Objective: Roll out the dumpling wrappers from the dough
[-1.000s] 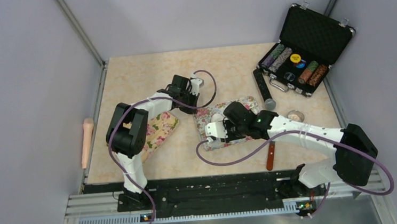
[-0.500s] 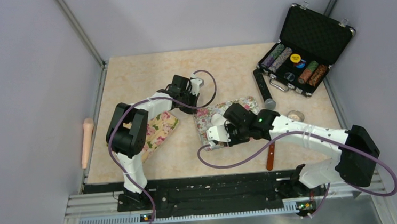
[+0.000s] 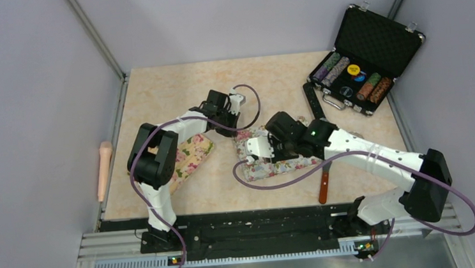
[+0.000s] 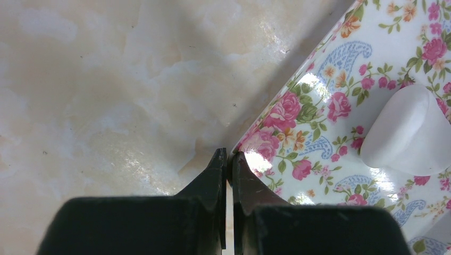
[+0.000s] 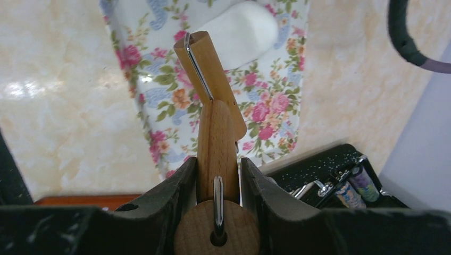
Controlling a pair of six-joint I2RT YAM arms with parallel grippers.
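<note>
The right gripper (image 5: pixel 218 169) is clenching a wooden roller (image 5: pixel 215 133) at the bottom centre of its wrist view. The roller's far end is pointing up toward the white dough (image 5: pixel 239 32), which is lying at the top of the frame on the flowered mat (image 5: pixel 266 106). The left gripper (image 4: pixel 227 159) is sitting with its fingers pressed together at the mat's (image 4: pixel 330 106) left edge, low in its view, with the dough (image 4: pixel 409 130) at the right; I cannot tell whether it is pinching the mat.

Marble-look table (image 3: pixel 154 89): floral mat (image 3: pixel 242 145), floral cloth (image 3: pixel 193 155), open chip case (image 3: pixel 374 37), knife (image 3: pixel 323 190).
</note>
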